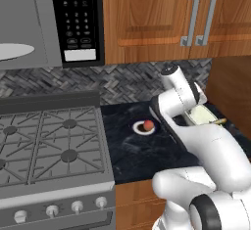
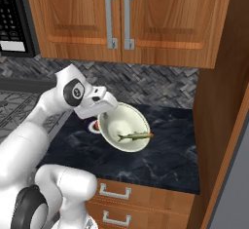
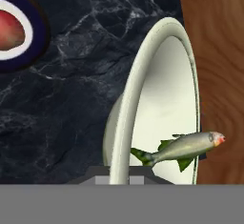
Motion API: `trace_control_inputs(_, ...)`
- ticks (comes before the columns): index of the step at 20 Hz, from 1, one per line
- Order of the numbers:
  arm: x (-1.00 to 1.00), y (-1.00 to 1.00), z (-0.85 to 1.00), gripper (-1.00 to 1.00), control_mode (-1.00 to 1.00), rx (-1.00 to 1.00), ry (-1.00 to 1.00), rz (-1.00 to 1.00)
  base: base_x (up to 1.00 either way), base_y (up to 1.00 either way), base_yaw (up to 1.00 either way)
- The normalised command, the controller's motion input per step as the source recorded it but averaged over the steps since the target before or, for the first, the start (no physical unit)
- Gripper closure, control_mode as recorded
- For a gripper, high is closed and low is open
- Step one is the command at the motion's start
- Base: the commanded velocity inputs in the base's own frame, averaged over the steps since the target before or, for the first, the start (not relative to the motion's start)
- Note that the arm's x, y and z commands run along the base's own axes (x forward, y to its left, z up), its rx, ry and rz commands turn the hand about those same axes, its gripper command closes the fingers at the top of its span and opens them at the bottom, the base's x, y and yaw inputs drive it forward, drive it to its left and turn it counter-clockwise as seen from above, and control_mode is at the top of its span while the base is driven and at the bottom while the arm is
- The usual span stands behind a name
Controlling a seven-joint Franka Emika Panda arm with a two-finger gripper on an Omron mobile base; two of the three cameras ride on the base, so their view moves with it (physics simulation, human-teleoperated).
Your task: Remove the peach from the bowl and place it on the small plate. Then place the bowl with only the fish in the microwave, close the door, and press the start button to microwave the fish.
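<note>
Gripping the bowl (image 2: 124,127) by its left rim, the claw (image 2: 104,107) holds it tilted steeply above the dark tabletop (image 2: 170,155), open side facing right toward the wooden side panel (image 2: 216,125). Fingers pinch the rim; in the hand view the bowl (image 3: 157,99) appears nearly edge-on. The fish (image 2: 135,136) lies low in the bowl near its right rim, long axis roughly crosswise, orange head (image 3: 215,138) pointing toward the panel, tail (image 3: 140,155) toward the claw. Ample room remains between bowl and panel on the right. The peach (image 1: 147,125) sits on the small plate (image 1: 143,127) on the tabletop, left of the bowl. Bare tabletop lies in front. The microwave (image 1: 29,23) hangs upper left over the stove (image 1: 49,146), interior exposed, keypad (image 1: 78,13) on its right.
</note>
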Motion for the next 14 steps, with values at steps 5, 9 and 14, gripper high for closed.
trace_control_inputs(5,-0.17,0.69,0.25,1.0,-1.0,-0.17,0.03,0.18,0.0,0.0,0.0)
trace_control_inputs(9,-0.17,0.45,0.14,1.0,-1.0,-0.22,0.0,0.17,0.0,0.0,0.0)
trace_control_inputs(14,-0.21,0.31,0.48,1.0,-1.0,-0.14,0.0,0.08,0.0,0.0,0.0)
